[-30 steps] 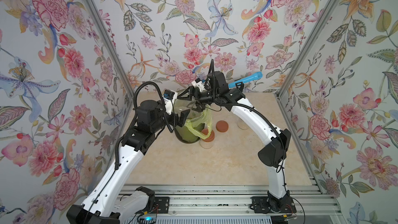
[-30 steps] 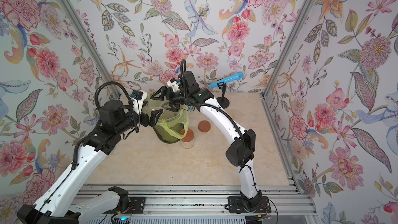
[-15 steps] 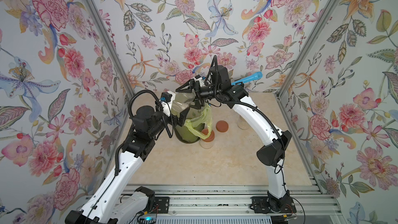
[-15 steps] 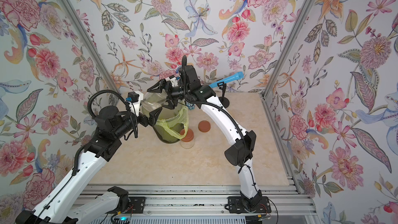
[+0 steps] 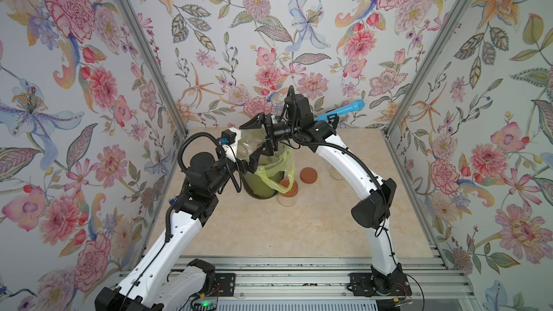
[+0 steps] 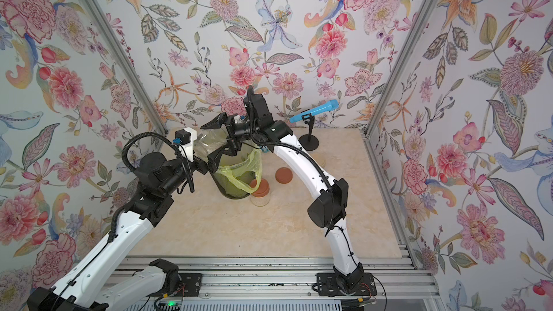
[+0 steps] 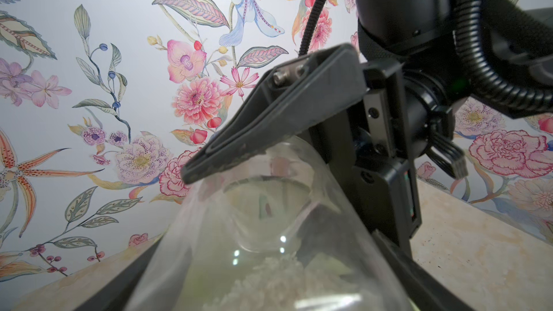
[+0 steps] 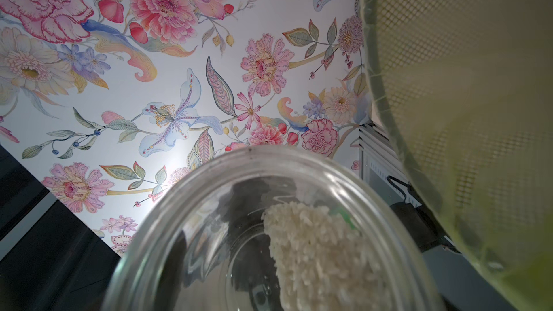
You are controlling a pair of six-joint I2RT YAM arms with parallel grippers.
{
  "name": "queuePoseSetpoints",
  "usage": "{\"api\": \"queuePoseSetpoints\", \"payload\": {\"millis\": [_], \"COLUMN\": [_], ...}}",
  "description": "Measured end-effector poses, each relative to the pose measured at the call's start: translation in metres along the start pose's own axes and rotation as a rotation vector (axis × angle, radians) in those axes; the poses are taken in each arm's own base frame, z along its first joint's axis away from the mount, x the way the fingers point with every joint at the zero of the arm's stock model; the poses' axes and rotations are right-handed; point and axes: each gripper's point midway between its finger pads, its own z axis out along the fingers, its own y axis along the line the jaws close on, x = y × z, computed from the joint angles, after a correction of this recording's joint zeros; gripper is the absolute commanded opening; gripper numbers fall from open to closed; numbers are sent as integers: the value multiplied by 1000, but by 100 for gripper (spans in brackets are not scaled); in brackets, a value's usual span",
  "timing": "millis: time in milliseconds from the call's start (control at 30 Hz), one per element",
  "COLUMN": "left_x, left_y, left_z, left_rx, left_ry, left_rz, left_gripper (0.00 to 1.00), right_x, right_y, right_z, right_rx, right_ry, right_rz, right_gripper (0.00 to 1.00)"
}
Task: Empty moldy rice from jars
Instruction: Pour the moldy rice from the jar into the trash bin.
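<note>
A clear open jar [image 5: 246,148] hangs tilted above the left rim of the bin [image 5: 263,183]. Only my right gripper holds it. My left gripper [image 5: 250,161] is open around it from the left, with dark fingers on either side of the glass [image 7: 260,219]. My right gripper [image 5: 250,142] straddles it from the right, and one finger [image 7: 284,115] lies on the jar wall. Pale moldy rice [image 8: 314,249] clings in a clump inside the jar, seen through its mouth [image 8: 209,181]. A second jar [image 5: 288,194] with a reddish-brown lid stands right of the bin. A third jar [image 5: 336,173] is half hidden behind my right arm.
The dark mesh bin is lined with a yellow-green bag [image 6: 239,175] and fills one side of the right wrist view [image 8: 463,100]. A loose reddish-brown lid [image 5: 308,175] lies on the beige table [image 5: 269,228]. A blue microphone [image 6: 314,111] stands on a stand at the back wall.
The right gripper has lifted the jar a little above the bin. The left arm's wrist has risen a little.
</note>
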Motion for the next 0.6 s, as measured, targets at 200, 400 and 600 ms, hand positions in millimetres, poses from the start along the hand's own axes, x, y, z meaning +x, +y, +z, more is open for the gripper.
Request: {"api": "queuePoseSetpoints", "payload": {"millis": [200, 400, 600], "left_x": [4, 5, -2], "left_y": [3, 7, 8], "left_z": [1, 2, 1], "left_rx": [-20, -38, -42], "left_ry": [-40, -75, -109], "left_rz": [-30, -60, -75], "left_gripper": [96, 95, 96], "right_x": [3, 7, 8], "right_y": [5, 12, 11], "right_z": [2, 1, 3], "right_rx": [-21, -46, -55], "right_ry": [30, 59, 78], "right_rz": [51, 68, 72], "right_gripper": [0, 0, 0]}}
